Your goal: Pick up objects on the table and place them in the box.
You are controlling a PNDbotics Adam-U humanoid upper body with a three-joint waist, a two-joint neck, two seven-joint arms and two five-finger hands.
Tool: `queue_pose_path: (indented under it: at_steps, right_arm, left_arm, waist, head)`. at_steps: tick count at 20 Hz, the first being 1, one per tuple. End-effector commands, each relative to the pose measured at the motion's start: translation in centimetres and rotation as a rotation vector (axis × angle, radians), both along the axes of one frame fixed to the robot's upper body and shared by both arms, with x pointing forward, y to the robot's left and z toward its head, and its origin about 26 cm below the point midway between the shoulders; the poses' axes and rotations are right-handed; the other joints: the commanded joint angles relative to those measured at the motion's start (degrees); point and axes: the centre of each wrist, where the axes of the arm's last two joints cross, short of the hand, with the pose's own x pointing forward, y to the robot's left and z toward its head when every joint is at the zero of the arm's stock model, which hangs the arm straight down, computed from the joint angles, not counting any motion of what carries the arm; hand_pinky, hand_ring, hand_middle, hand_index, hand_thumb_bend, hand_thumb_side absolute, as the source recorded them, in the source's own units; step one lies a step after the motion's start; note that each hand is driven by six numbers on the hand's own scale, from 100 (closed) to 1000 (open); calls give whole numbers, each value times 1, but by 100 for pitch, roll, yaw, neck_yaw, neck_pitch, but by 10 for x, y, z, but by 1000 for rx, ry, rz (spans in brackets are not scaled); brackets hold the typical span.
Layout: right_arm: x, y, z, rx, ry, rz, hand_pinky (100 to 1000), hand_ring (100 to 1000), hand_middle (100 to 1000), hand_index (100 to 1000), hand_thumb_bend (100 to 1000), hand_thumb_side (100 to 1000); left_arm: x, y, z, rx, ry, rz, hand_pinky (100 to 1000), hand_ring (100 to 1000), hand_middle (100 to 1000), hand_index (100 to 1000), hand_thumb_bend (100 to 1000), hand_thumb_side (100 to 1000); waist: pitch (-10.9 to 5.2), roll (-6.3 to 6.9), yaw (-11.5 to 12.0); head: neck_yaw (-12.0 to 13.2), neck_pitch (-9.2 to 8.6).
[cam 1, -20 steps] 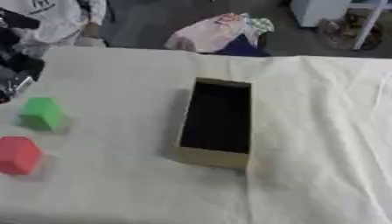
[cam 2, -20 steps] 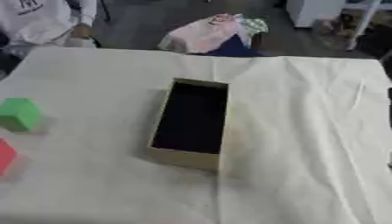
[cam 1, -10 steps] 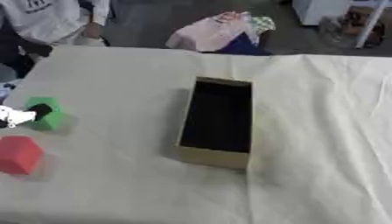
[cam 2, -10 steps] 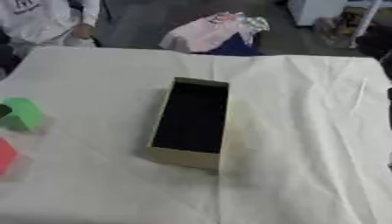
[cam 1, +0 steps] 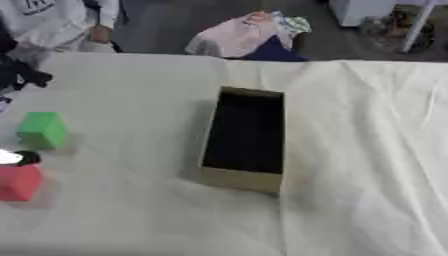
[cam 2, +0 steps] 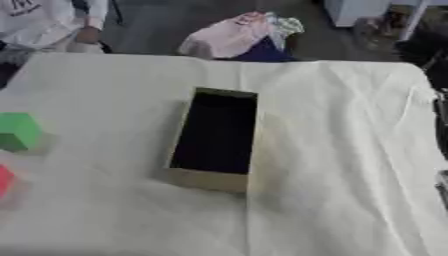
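A desk (cam 1: 367, 150) draped in a creased cream cloth fills the scene, with a heap of pink and dark clothing (cam 1: 249, 35) on the floor behind it. At the far left edge of the left eye view, the left robot hand (cam 1: 16, 157) has slid down from beside the green foam cube (cam 1: 41, 130) and now shows as a small black-and-white tip just above the red foam cube (cam 1: 19, 182); whether its fingers are spread or curled cannot be told. The shift suggests the red cube is the next pick, with no grasp made yet. The right robot hand shows only at the right edge of the right eye view.

The long, open cardboard box (cam 1: 245, 137), tan outside and dark within, lies lengthwise at the desk's centre and looks empty. Both cubes sit well apart from it at the left, the green one behind the red, each resting flat on the cloth.
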Motion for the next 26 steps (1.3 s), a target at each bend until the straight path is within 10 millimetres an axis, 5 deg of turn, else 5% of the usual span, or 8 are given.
queue_pose_path:
  at_steps: [1,26]
  right_arm:
    - [-1,-1,8,-28,-21,3,849,818,717,877,100,934]
    - [-1,3,4,-15,5,18,849,813,713,877,100,935]
  left_arm:
    - [-1,8,15,98,14,34,926,899,844,1000,729,416]
    - [5,22,14,295,183,171,959,889,885,1000,865,371]
  waist:
    - [-35,22,9]
    - [-35,32,-11]
  head:
    - [-20,29]
    - [354,29]
